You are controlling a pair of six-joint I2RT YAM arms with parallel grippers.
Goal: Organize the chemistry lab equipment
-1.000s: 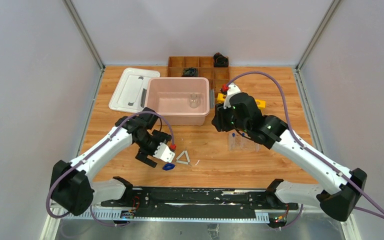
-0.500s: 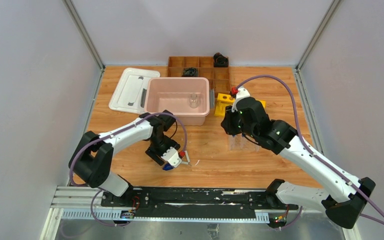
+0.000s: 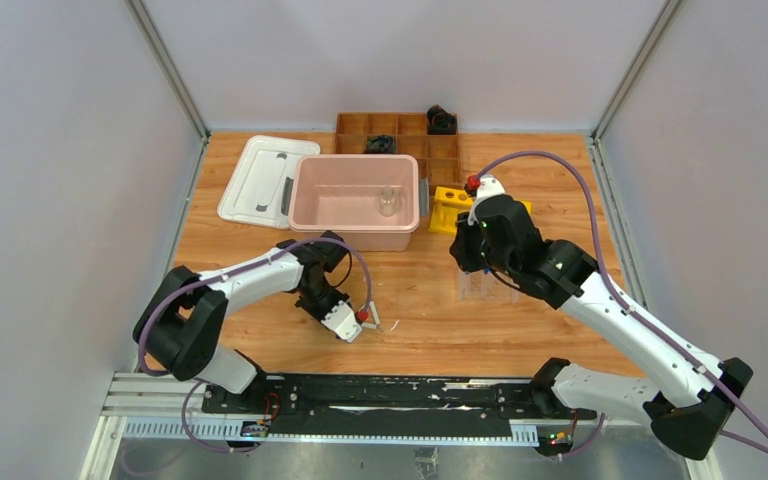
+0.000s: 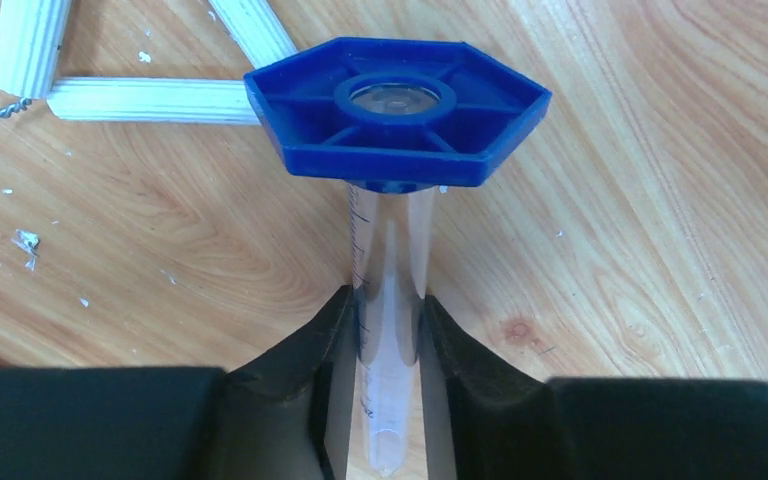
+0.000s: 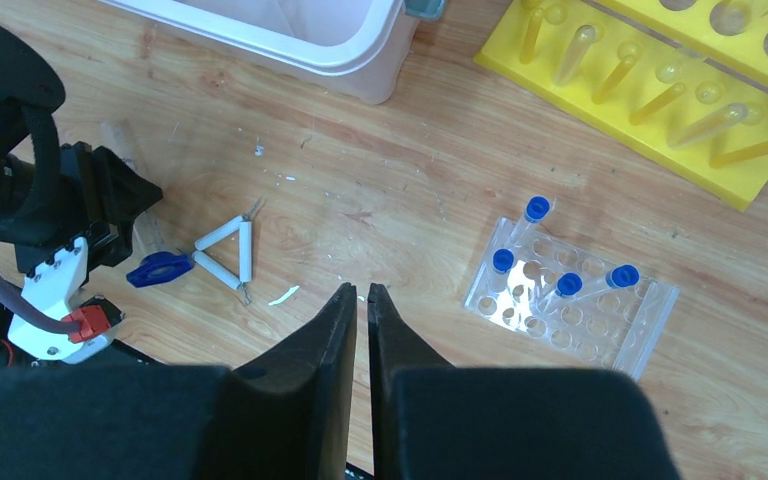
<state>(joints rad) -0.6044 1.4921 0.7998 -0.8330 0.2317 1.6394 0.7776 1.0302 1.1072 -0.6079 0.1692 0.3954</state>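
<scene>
The left hand (image 4: pixel 388 310) is low over the tabletop (image 3: pixel 430 310) near the near edge, left of the middle. Its two fingers are closed on the clear cylinder (image 4: pixel 388 250), which seems to lie flat. The cylinder's blue six-sided foot (image 4: pixel 397 110) points away from the hand and sits just beside the white triangle (image 4: pixel 150 98).

I take this as the pick-up step: the grasp is made but the lift is not yet done. The next move calls for a straight raise so the foot clears the triangle, then a carry toward the far side, probably to the pink bin (image 3: pixel 355 235).

The right hand (image 5: pixel 363 295) hangs above the tabletop right of the middle, its fingers almost together and holding nothing. The clear rack (image 5: pixel 570 300) below it holds four blue-capped tubes (image 5: pixel 505 262).
</scene>
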